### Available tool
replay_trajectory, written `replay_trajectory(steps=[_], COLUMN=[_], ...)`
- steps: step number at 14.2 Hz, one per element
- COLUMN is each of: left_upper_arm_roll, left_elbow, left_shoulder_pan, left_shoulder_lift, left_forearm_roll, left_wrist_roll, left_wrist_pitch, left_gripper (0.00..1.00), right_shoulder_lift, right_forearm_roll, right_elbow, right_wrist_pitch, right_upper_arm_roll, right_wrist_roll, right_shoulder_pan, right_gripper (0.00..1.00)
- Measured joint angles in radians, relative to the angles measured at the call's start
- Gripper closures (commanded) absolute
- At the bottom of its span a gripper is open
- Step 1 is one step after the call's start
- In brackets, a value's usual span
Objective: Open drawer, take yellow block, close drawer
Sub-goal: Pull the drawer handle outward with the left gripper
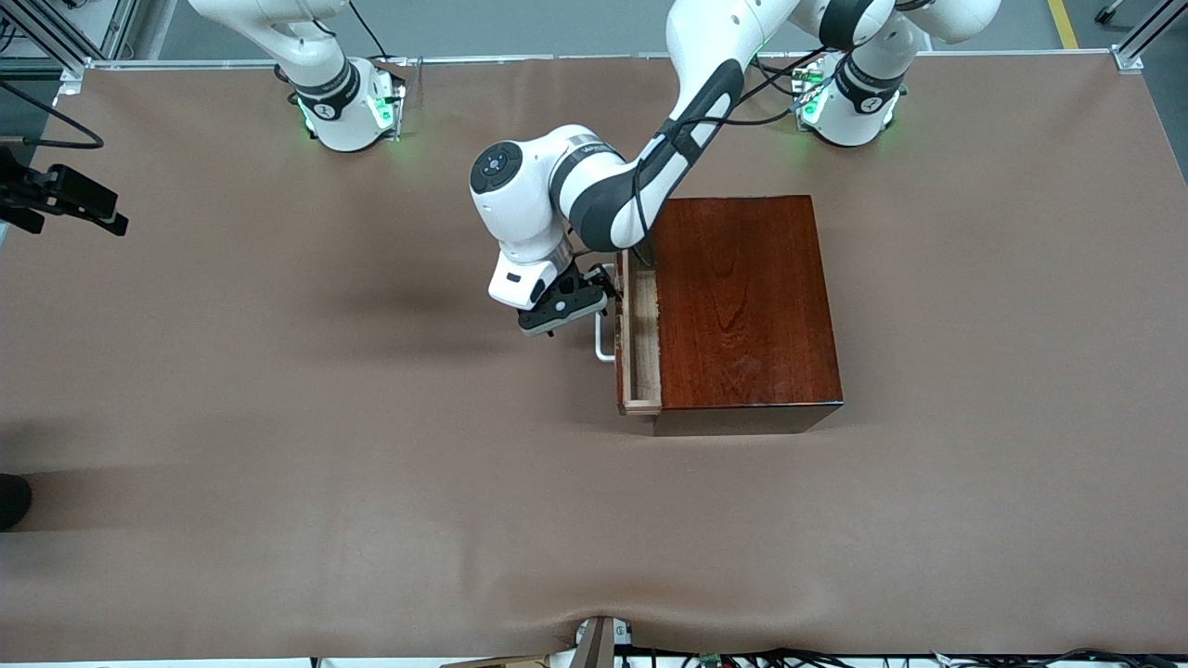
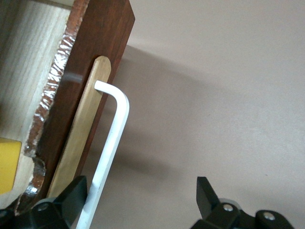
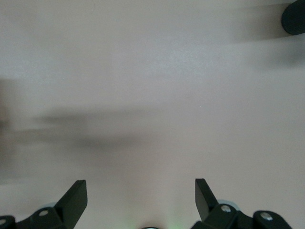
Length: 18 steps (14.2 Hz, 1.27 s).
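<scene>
Reaching from its base across the wooden box (image 1: 747, 301), the left arm has its gripper (image 1: 594, 306) at the drawer's white U-shaped handle (image 1: 603, 345), on the side of the box that faces the right arm's end of the table. In the left wrist view the left gripper (image 2: 143, 198) has its fingers (image 2: 71, 198) spread apart, with the white handle (image 2: 112, 148) passing between them, just beside one finger; the fingers are not pressed onto the bar.

The drawer (image 1: 639, 343) is slid out a short way from the glossy reddish-brown box, so a narrow strip of its pale-wood tray shows from above. The drawer front (image 2: 76, 138) carries a light wooden strip where the handle is fixed.

The yellow block (image 2: 9, 164) lies inside the drawer, seen only at the edge of the left wrist view, resting on the pale tray floor close to the drawer front. It cannot be made out in the front view.

The right arm waits, raised above the brown table cover (image 1: 278, 417). Its gripper (image 3: 140, 200) is at the left edge of the front view; the right wrist view shows its fingers (image 3: 74, 198) wide apart with nothing between them, only bare table surface (image 3: 157, 95) below.
</scene>
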Motion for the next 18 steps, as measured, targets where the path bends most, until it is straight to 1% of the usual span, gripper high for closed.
replay_trajectory(steps=[4,8,11,15,18], left_upper_arm_roll=[-0.002,-0.002,-0.005,-0.005,-0.008], left_elbow=[-0.001,-0.001,-0.001,-0.001,-0.001], left_shoulder_pan=[-0.005,-0.005,-0.006,-0.005,-0.005], left_shoulder_lift=[0.001,0.001,0.002,0.003,0.008], left_forearm_roll=[0.000,0.000,-0.019,-0.039,-0.072], left_wrist_roll=[-0.031,-0.036,-0.070,-0.077,-0.107], left_wrist_pitch=[0.033,0.038,0.085,0.114,0.189], left_gripper=[0.00,0.00,0.00,0.00,0.00], right_shoulder_lift=[0.006,0.008,0.015,0.030,0.031], right_forearm_roll=[0.000,0.000,0.000,0.000,0.000], right_elbow=[0.000,0.000,0.000,0.000,0.000], right_wrist_pitch=[0.000,0.000,-0.001,-0.001,-0.001], right_upper_arm_roll=[0.000,-0.001,-0.001,-0.001,-0.001], right_wrist_roll=[-0.001,0.000,0.000,0.000,0.000], right_shoulder_pan=[0.000,-0.001,-0.016,-0.022,-0.022], right_gripper=[0.00,0.00,0.00,0.00,0.00])
